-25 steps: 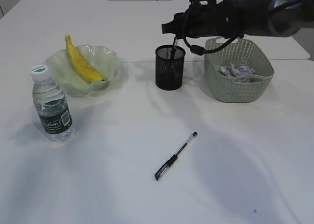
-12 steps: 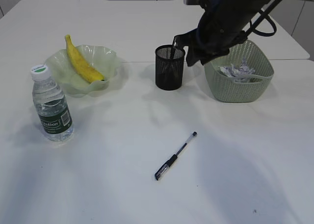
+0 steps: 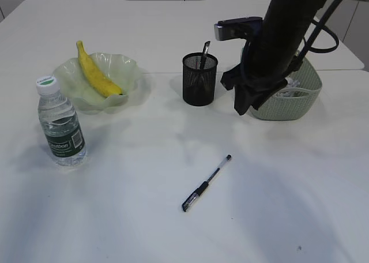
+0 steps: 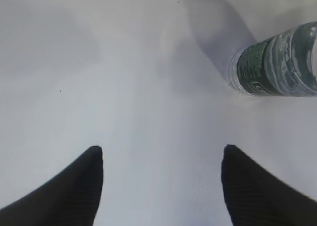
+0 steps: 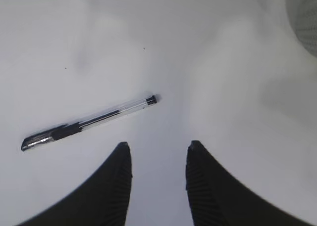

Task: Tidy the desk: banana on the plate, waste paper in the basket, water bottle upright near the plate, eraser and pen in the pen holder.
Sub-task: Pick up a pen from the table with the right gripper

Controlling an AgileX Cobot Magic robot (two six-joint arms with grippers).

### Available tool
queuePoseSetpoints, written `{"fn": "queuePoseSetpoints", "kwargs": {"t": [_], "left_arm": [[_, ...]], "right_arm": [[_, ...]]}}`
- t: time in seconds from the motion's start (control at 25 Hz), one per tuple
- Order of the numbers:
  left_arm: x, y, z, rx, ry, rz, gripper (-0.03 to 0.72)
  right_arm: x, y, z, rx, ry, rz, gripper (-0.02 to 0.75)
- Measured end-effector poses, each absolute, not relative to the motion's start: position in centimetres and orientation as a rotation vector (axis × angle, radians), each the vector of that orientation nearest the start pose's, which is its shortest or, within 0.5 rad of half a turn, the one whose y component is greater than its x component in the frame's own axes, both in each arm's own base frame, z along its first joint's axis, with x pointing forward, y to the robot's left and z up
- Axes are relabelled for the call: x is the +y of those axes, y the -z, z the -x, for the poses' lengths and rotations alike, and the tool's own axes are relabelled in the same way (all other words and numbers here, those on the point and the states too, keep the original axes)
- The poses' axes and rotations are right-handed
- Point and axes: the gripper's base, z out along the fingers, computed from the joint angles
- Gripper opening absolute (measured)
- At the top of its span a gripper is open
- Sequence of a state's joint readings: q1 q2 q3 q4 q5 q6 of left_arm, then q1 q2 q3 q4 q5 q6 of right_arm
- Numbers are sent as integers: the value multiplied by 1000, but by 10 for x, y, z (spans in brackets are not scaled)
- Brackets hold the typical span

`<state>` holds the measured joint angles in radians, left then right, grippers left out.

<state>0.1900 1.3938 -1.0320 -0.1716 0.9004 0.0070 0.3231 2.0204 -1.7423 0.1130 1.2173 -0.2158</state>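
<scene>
The banana (image 3: 95, 74) lies on the pale green plate (image 3: 130, 67). The water bottle (image 3: 59, 124) stands upright in front of the plate; it also shows in the left wrist view (image 4: 277, 67). A black mesh pen holder (image 3: 199, 79) has a slim dark object sticking out of it. The pen (image 3: 206, 183) lies on the table; it also shows in the right wrist view (image 5: 89, 122). My right gripper (image 3: 241, 104) is open and empty, above and behind the pen (image 5: 158, 144). My left gripper (image 4: 162, 147) is open and empty over bare table. No eraser shows.
The green basket (image 3: 308, 93) stands at the right, mostly hidden by my right arm; a bit of crumpled paper (image 3: 290, 87) shows inside. Its wall shows in the right wrist view (image 5: 304, 18). The table's far edge runs behind the holder.
My right arm has swung away from above the pen holder, down and toward the front. Its gripper now points down beside the basket. Nothing else moved.
</scene>
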Motion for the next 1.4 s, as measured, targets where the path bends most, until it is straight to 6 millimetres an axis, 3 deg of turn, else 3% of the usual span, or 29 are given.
{"fn": "queuePoseSetpoints", "kwargs": {"t": [0.12,0.32,0.6,0.92,1.12,1.4], "left_arm": [[39,-278,-268,2705,160,359,528],[39,-278,-268,2705,160,359,528],[39,-278,-269,2693,157,358,528],[40,-281,-274,2637,161,366,528],[38,-283,-277,2591,211,399,528],[38,-283,-277,2591,206,389,528]], "right_arm": [[157,-245,-392,2799,-165,1009,283],[180,-245,-382,2495,-80,1610,283],[178,-245,-383,2358,6,1819,283],[190,-239,-380,1983,-129,2171,283],[194,-224,-383,1666,-154,2427,283],[202,-189,-386,1552,-201,2574,283]]}}
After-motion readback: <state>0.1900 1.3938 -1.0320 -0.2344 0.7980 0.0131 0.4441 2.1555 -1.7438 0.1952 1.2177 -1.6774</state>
